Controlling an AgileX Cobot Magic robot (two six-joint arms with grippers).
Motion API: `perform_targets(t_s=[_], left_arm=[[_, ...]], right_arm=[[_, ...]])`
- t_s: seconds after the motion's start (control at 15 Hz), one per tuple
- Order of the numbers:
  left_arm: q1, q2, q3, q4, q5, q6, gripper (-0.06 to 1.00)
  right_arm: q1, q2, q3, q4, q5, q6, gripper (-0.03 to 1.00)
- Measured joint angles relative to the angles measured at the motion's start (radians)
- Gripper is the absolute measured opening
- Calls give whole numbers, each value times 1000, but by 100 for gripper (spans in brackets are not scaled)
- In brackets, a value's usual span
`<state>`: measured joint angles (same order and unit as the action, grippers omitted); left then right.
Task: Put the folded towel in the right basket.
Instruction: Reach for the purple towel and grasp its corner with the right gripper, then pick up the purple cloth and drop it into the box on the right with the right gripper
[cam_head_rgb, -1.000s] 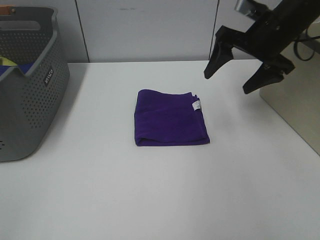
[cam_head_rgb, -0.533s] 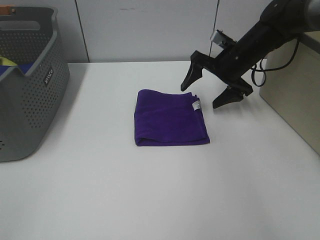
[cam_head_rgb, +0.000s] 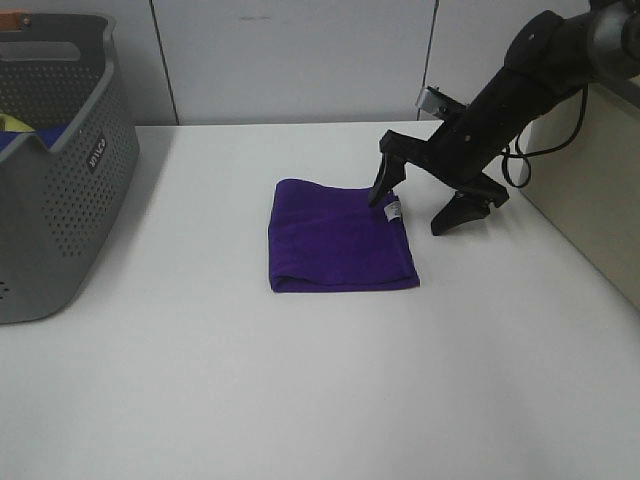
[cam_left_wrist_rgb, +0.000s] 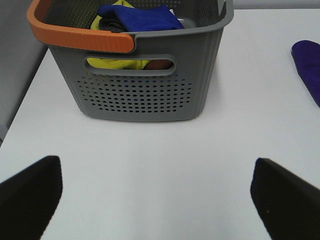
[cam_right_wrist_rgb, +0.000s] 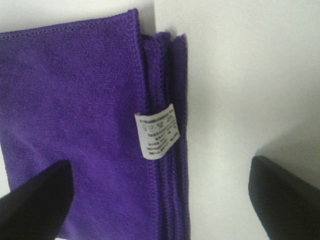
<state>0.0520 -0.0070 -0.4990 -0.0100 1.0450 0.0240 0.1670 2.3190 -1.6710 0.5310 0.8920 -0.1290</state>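
A folded purple towel (cam_head_rgb: 340, 237) with a white label lies flat in the middle of the white table; it fills the right wrist view (cam_right_wrist_rgb: 85, 135), and its edge shows in the left wrist view (cam_left_wrist_rgb: 307, 67). My right gripper (cam_head_rgb: 415, 205) is open and low over the towel's right edge, one finger (cam_head_rgb: 383, 183) on the towel's far right corner, the other (cam_head_rgb: 455, 212) on bare table beside it. My left gripper (cam_left_wrist_rgb: 155, 197) is open and empty over bare table in front of the grey basket. A beige basket shows on the right.
A grey perforated basket (cam_head_rgb: 85, 160) with an orange handle (cam_left_wrist_rgb: 80, 40) stands at the table's left, holding blue and yellow cloths (cam_left_wrist_rgb: 135, 17). A beige basket stands at the right edge.
My right gripper has come down from high at the back right and moved left, ending open astride the towel's right edge. The towel has not moved.
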Motion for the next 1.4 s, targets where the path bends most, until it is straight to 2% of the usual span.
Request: perform_targets(t_s=[0.13, 0.27, 0.33, 0.47, 0.53, 0.73, 0.87, 1.0, 1.13, 1.27, 1.4], left_arm=[[0, 0, 0, 0, 0, 0, 99], [0, 0, 0, 0, 0, 0, 99], [0, 0, 0, 0, 0, 0, 99], [0, 0, 0, 0, 0, 0, 99], [0, 0, 0, 0, 0, 0, 99], [0, 0, 0, 0, 0, 0, 99], [0, 0, 0, 0, 0, 0, 99], [0, 0, 0, 0, 0, 0, 99], [0, 0, 0, 0, 0, 0, 99], [0, 0, 0, 0, 0, 0, 99], [0, 0, 0, 0, 0, 0, 99]], right_arm=[[49, 26, -8, 47, -13, 6, 91], [126, 66, -25, 155, -60, 1, 84], [162, 86, -30, 194, -97, -4, 72], [219, 115, -34, 220, -152, -10, 22], [229, 121, -34, 229, -167, -10, 7], [231, 121, -34, 227, -168, -11, 4], [232, 106, -38, 184, -148, -11, 4], [232, 78, -74, 44, -48, -11, 4], [229, 34, -168, -74, 111, 4, 4], [204, -49, -303, -92, 252, 8, 4], [130, -124, -441, -89, 311, 16, 4]])
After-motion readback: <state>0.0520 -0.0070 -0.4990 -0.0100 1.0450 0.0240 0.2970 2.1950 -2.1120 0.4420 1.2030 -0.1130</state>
